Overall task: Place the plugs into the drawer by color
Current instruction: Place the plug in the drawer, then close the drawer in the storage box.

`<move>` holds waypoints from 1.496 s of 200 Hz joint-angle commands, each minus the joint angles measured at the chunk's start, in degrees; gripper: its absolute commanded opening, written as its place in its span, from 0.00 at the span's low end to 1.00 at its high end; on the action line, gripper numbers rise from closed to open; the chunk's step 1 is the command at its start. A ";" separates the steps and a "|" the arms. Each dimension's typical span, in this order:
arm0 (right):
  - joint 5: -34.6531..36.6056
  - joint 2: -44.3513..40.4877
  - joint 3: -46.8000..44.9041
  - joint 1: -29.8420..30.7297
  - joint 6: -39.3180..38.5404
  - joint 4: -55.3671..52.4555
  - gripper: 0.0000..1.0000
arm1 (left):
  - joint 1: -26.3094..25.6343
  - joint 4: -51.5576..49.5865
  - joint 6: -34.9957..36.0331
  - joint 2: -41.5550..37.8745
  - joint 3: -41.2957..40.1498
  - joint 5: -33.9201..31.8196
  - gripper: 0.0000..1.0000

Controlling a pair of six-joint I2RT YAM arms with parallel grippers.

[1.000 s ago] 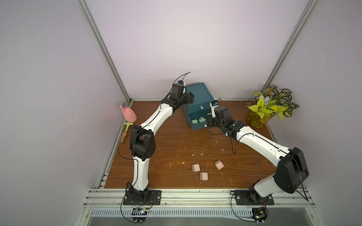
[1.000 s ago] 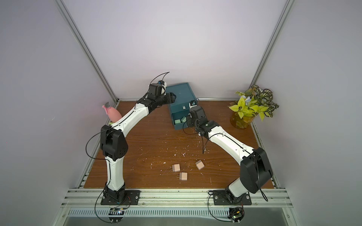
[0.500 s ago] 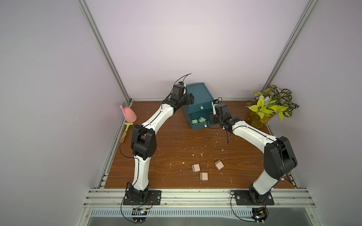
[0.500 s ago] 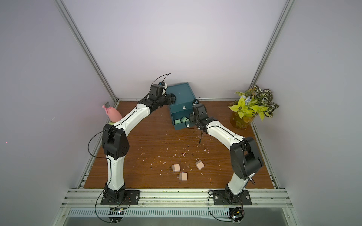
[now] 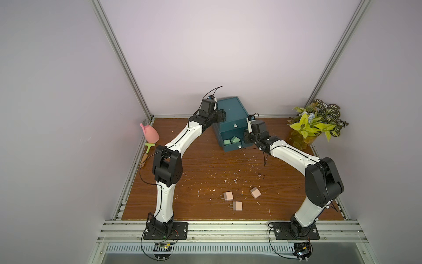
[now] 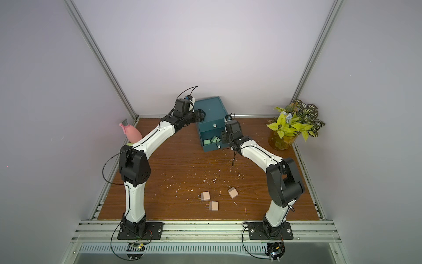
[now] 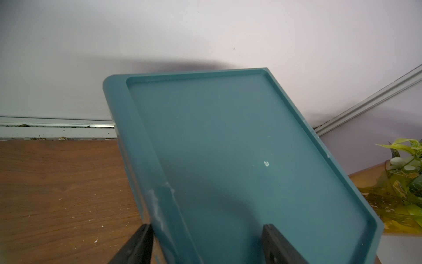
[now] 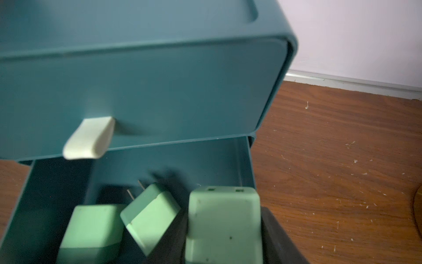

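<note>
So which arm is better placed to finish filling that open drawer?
Right: the right gripper holds a green plug at the open drawer, beside two more green plugs. The left gripper straddles the chest's top edge, seemingly steadying it.

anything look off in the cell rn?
White flecks litter the wooden table. The drawer chest sits skewed to the back wall, with a whitish scuff on its top rim. Three beige plugs lie loose, just unsorted. Nothing looks spilled or broken.
</note>
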 commanded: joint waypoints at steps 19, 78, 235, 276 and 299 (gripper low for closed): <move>-0.06 -0.25 0.94 -0.17 -0.55 1.91 0.47 | 0.43 -0.25 1.03 -0.47 -1.31 -0.50 0.69; 0.18 -2.58 -0.57 -0.55 -1.13 1.48 0.54 | 0.43 -0.52 1.15 -0.59 -1.48 -0.68 0.69; -7.51 -17.45 -39.38 6.81 9.13 41.34 0.52 | 0.52 0.44 0.18 -1.02 -3.60 0.47 0.68; -6.78 -13.18 -40.65 6.75 9.46 50.16 0.47 | 0.50 0.40 0.27 -1.12 -3.60 0.38 0.68; -7.41 -10.37 -38.94 6.72 10.10 52.00 0.46 | 0.52 0.36 0.33 -1.05 -3.59 0.25 0.68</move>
